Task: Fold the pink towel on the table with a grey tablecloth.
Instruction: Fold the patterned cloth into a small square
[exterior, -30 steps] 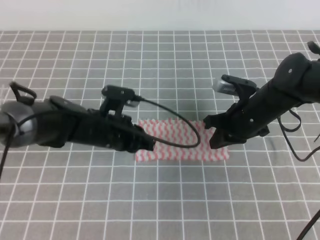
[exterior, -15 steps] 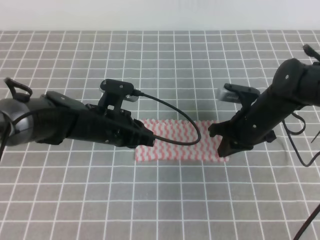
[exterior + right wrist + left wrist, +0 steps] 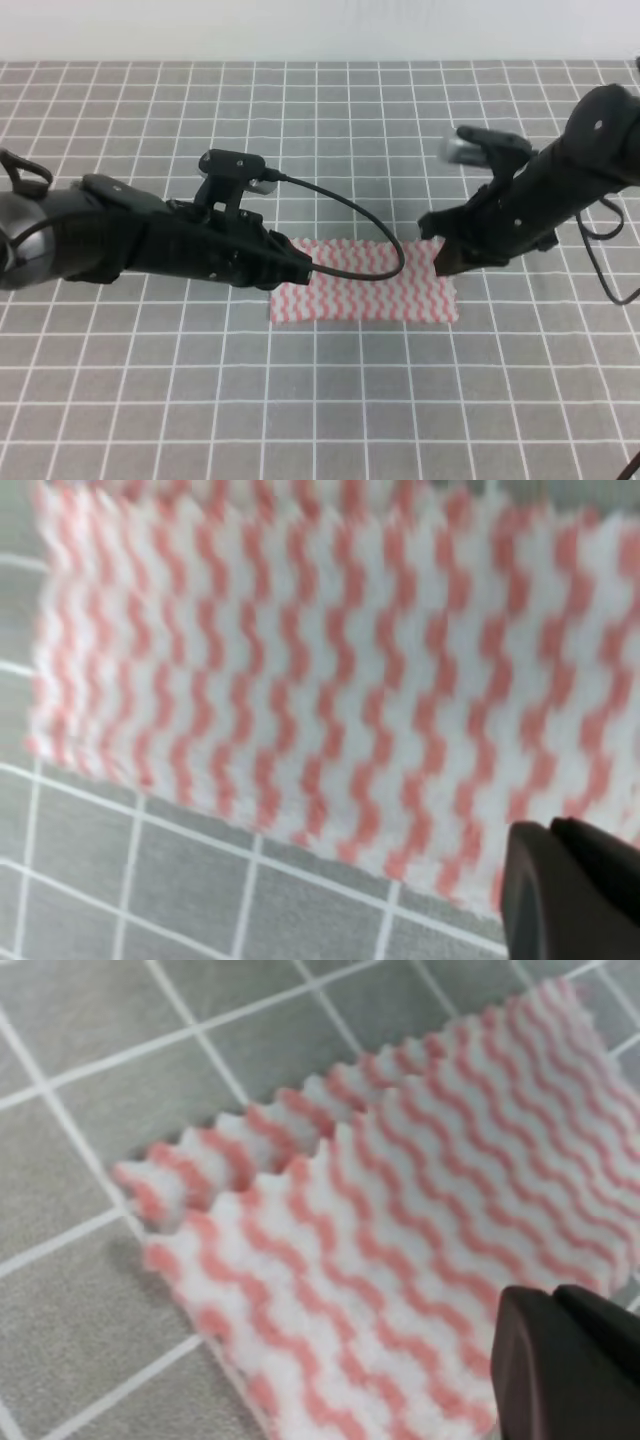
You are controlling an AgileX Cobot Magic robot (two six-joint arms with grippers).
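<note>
The pink towel (image 3: 370, 296) lies flat on the table with a grey tablecloth (image 3: 330, 400), folded into a wide rectangle of zigzag stripes. In the left wrist view the towel (image 3: 400, 1230) shows two layers with offset serrated edges. My left gripper (image 3: 298, 268) hovers at the towel's upper left corner, and its dark fingertips (image 3: 570, 1360) are pressed together over the cloth. At the towel's upper right corner is my right gripper (image 3: 440, 256), a little above the cloth. Its fingertips (image 3: 575, 890) also look closed, beside the towel (image 3: 300, 670). Nothing hangs from either gripper.
A black cable (image 3: 350, 215) loops from the left wrist camera over the towel's top edge. The grid-lined cloth runs on all sides, and a white wall (image 3: 320, 30) bounds the far edge.
The right gripper dipped to the towel's right edge, then rose and moved back up. The left gripper shifted slightly toward the far edge. The towel stays flat and folded.
</note>
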